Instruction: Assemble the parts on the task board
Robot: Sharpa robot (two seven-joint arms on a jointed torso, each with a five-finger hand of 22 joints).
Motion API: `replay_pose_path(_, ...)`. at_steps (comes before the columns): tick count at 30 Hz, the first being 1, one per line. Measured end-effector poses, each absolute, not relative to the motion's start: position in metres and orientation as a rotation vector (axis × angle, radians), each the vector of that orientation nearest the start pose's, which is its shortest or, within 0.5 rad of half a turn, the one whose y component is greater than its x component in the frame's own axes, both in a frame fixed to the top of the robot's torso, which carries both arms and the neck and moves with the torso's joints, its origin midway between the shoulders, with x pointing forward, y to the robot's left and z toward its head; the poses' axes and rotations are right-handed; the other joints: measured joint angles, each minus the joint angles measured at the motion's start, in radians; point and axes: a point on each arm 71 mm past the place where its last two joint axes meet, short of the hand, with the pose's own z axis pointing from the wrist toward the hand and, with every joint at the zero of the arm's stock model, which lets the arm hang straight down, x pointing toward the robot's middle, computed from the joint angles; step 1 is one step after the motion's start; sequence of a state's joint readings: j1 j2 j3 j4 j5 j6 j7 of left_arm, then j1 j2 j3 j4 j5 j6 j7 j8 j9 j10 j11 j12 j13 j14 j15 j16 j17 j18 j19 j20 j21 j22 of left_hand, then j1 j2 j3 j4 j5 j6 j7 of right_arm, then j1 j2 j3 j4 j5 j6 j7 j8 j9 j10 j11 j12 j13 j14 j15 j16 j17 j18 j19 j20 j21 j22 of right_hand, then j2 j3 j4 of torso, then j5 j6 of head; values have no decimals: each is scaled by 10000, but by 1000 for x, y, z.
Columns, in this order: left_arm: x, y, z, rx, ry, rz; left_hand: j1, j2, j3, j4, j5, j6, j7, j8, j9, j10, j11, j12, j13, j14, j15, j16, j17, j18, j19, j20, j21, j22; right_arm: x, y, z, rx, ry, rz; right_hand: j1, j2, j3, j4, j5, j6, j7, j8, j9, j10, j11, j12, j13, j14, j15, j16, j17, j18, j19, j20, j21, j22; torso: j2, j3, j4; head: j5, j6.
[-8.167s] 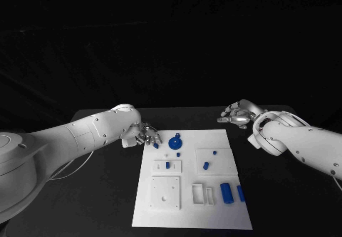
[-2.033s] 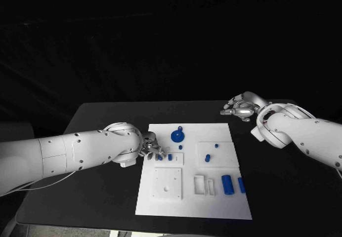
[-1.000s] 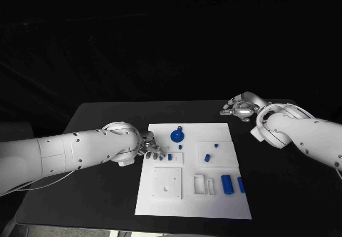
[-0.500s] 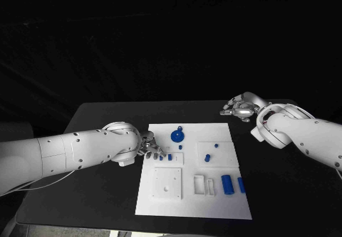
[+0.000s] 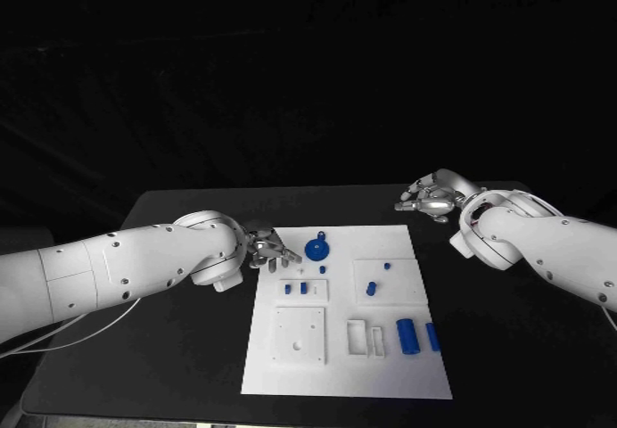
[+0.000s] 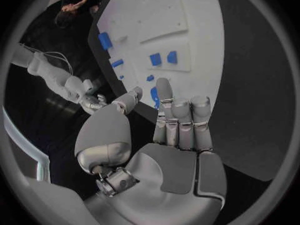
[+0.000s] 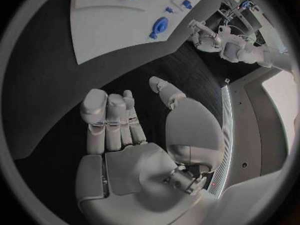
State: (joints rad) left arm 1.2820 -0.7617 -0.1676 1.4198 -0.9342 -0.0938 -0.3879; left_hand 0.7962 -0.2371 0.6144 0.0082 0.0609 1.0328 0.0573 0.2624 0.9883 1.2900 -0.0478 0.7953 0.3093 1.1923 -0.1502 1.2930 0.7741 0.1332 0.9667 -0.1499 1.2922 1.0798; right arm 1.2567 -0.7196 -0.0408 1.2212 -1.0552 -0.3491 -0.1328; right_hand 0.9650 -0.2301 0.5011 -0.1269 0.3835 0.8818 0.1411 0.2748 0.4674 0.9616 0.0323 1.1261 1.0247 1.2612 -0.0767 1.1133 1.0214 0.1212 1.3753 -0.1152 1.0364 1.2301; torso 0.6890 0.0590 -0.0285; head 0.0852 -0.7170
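Both hands are empty — left hand (image 5: 269, 254) hovers fingers loosely apart at the task board (image 5: 349, 374) edge, right hand (image 5: 431, 198) half-curled off it. Approach the two small blue pegs (image 5: 294, 289) slowly, straight down.

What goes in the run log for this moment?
left hand: open, empty, at task board far-left edge | right hand: empty, off board, beyond far-right corner | blue parts: on board

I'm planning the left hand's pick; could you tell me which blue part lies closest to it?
The round disc-shaped part near the board's far edge, beside the left hand; the other parts are small pegs or bars.
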Motion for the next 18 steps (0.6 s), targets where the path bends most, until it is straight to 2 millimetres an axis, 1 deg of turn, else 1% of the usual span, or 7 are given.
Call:
replay_pose_path(2, 499, 204, -221, -3644, 21293, -5961, 432, 196, 118, -273, 0, -729, 332, -413, -314, -962, 283, -615, -225, -746, 329, -682, -280, -6, -633, 169, -561, -214, 552, -241, -178, 3452, 16818, 6169, 0, 0, 0, 0, 0, -1, 0, 0, 0, 0, 0, 0, 0, 0, 0, 0, 0, -1, 0, 1, 0, 0, 0, -2, 0, -12, 25)
replay_pose_path(4, 501, 199, -217, -3565, 20714, -6574, 1189, 419, 219, -873, 42, -1086, 628, -707, -648, -1790, 622, -1121, -428, -1141, 601, -1129, -492, -44, -992, 355, -943, -375, 552, -241, -178, 3454, 16816, 6174, 0, 0, 0, 0, 0, -1, 0, 0, 0, 0, 0, 0, 0, 0, 0, -7, 0, -1, -13, 13, 0, 0, 0, -3, 0, -20, 49)
replay_pose_path(7, 502, 191, -211, -3152, 19854, -7273, 2449, 525, 360, -1804, 627, -1284, 753, -900, -1084, -2423, 880, -1713, -689, -1373, 891, -1385, -656, -257, -1114, 403, -1145, -457, 552, -241, -178, 3456, 16814, 6182, 0, 0, 0, 0, 0, -1, 0, 0, 0, 0, 0, 0, -9, 0, 0, -38, 0, -1, -13, 13, 0, 0, 1, -7, -1, -35, 86)
replay_pose_path(10, 504, 181, -205, -2429, 19053, -7703, 3308, 505, 386, -2459, 884, -1347, 819, -1005, -1426, -2826, 1198, -2316, -967, -1550, 1131, -1609, -803, -335, -1203, 460, -1230, -481, 552, -240, -178, 3455, 16815, 6197, 0, 0, 0, 0, 0, -1, -1, 0, 0, 0, 0, 0, -9, 0, 0, -38, 0, 0, -13, 13, 0, 0, 7, -11, -1, -57, 109)
replay_pose_path(13, 507, 172, -203, -1643, 18496, -7845, 3710, 470, 348, -2714, 891, -1363, 838, -1087, -1680, -2957, 1301, -2771, -1176, -1481, 1233, -1631, -849, -415, -1203, 460, -1229, -474, 552, -240, -178, 3454, 16815, 6206, 0, 0, 0, 0, 0, -1, -2, 0, 0, 0, 0, 0, -9, 0, 0, -38, 0, -1, -13, 13, 0, 0, 9, -12, 3, -64, 129)
replay_pose_path(17, 513, 162, -203, -585, 17973, -7719, 3917, 440, 264, -2776, 865, -1365, 753, -1122, -2004, -2879, 1411, -3245, -1364, -1370, 1336, -1566, -863, -426, -1145, 454, -1109, -371, 552, -238, -178, 3436, 16820, 6244, 0, 0, 0, 0, 0, 0, -3, 0, 0, 0, 0, 0, -8, 0, 0, -38, 0, 0, -14, 14, 0, 0, 9, -12, 12, -71, 145)
replay_pose_path(18, 516, 160, -204, -305, 17883, -7592, 3918, 440, 189, -2714, 652, -1270, 668, -1123, -2075, -2772, 1416, -3324, -1393, -1260, 1301, -1455, -843, -484, -1023, 441, -1014, -326, 552, -238, -178, 3431, 16821, 6254, 0, 0, 0, 0, 0, 0, -4, 0, 0, 0, 0, 0, -8, 0, 0, -38, 0, -1, -14, 14, 0, 0, 10, -15, 12, -71, 147)
